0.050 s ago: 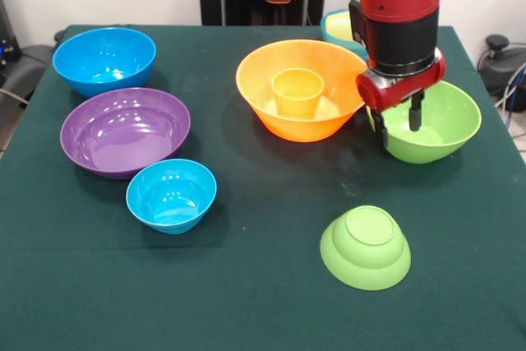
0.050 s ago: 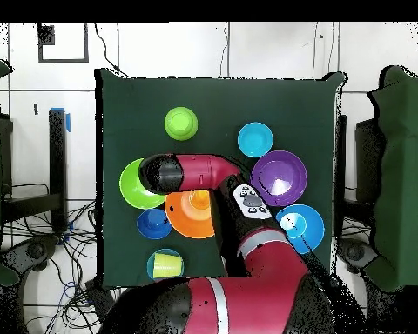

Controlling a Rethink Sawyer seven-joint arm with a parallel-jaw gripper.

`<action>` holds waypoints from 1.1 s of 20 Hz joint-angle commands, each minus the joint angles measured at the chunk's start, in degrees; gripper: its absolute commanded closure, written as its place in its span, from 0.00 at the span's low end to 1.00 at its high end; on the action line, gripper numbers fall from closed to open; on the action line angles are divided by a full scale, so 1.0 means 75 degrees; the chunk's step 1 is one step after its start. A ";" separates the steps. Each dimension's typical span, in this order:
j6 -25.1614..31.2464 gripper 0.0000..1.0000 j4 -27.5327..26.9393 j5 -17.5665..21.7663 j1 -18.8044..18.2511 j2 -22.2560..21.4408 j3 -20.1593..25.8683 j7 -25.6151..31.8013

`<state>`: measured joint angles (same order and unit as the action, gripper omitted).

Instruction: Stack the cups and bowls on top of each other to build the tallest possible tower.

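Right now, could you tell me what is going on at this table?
The gripper hangs open and empty over the near rim of the large lime green bowl. The orange cup stands inside the large orange bowl. The other bowls sit unstacked on the table; a small green one lies upside down.

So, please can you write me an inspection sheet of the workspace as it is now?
Surface: dark green table cloth, flat.
Job's things: orange cup upright in large orange bowl; purple bowl, large blue bowl, small light blue bowl, large green bowl upright; small green bowl upside down; yellow cup in another bowl.
Clutter: nothing seen.
Grippers: gripper open, at the large green bowl's rim.
Cables: cables on the floor beside the table.
Surroundings: tiled floor.
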<state>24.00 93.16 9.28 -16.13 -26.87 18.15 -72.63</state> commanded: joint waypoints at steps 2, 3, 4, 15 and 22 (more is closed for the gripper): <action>0.0677 0.00 -0.0390 0.0540 0.0145 0.0256 0.0172 -0.0029; 0.0672 0.00 -0.0394 0.0544 0.0139 0.0270 0.0164 -0.0027; 0.0638 0.00 -0.0419 0.0556 0.0123 0.0289 0.0180 -0.0005; 0.0539 1.00 -0.0484 0.0504 0.0105 0.0397 0.0166 -0.0096; 0.0724 1.00 -0.0492 0.0350 0.0163 0.0351 0.0189 -0.0215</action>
<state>24.02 93.15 9.27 -16.08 -26.05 18.15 -72.63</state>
